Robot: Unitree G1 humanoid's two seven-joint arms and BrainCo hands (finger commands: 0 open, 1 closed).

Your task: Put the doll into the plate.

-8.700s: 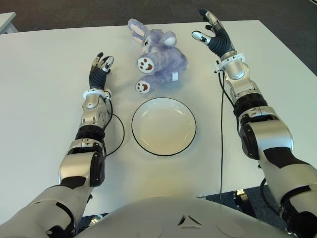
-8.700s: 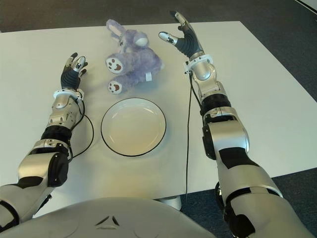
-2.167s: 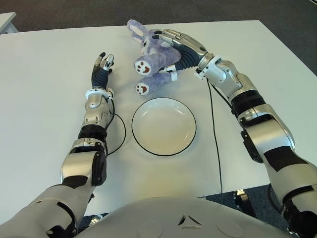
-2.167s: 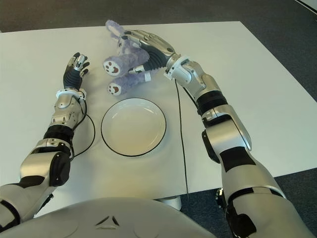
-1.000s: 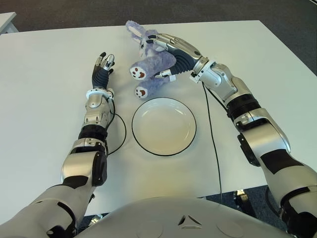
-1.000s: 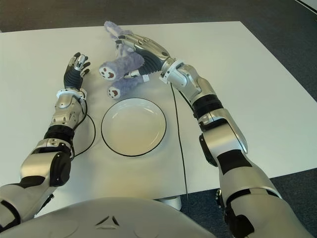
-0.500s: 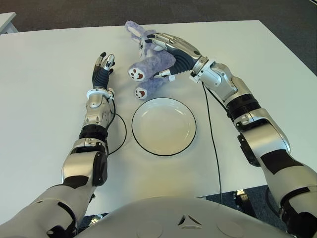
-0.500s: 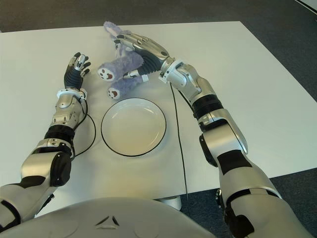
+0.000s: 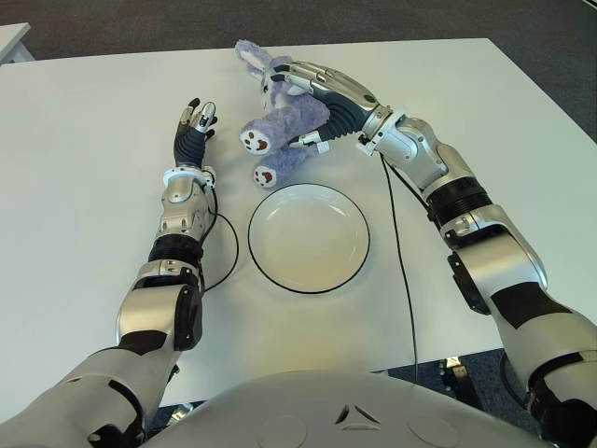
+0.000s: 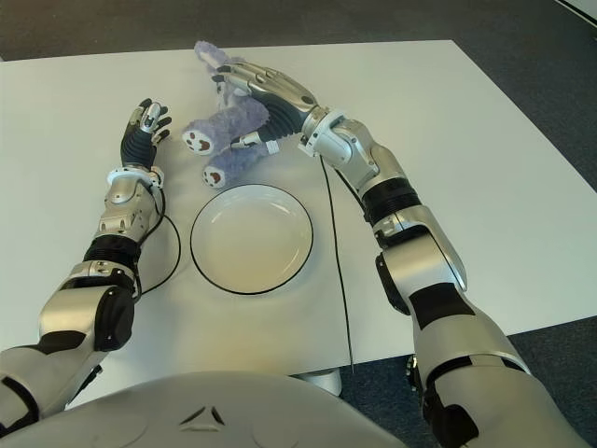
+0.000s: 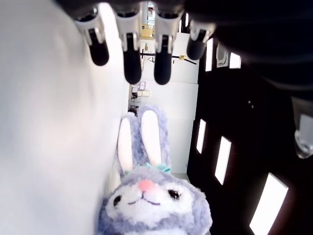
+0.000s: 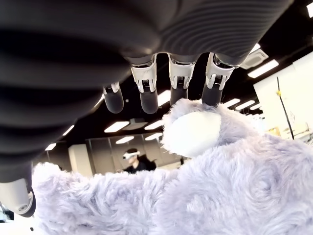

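- I have the right robot hand (image 9: 312, 93) open over the purple rabbit doll (image 9: 280, 131), fingers (image 12: 148, 100) draped across its fur and the thumb tucked in on the near side, but it is not yet clasping the toy.
- The doll sits at about 12 o'clock from the white plate (image 9: 309, 237), just beyond the far rim and slightly toward 11; its two brown-padded feet point toward the left robot hand, its ears toward the far edge of the desk (image 9: 75, 205).
- I cannot tell from the eye views whether the doll is lifted clear of the desk or touching it.
- The plate holds nothing and lies on the desk between my two arms.
- The left robot hand (image 9: 193, 127) shows at about 9 o'clock from the doll, apart from it, fingers (image 11: 132, 58) straight and loosely spread, holding nothing.
- A thin black cable (image 9: 401, 271) trails along the desk at 3 o'clock from the plate.
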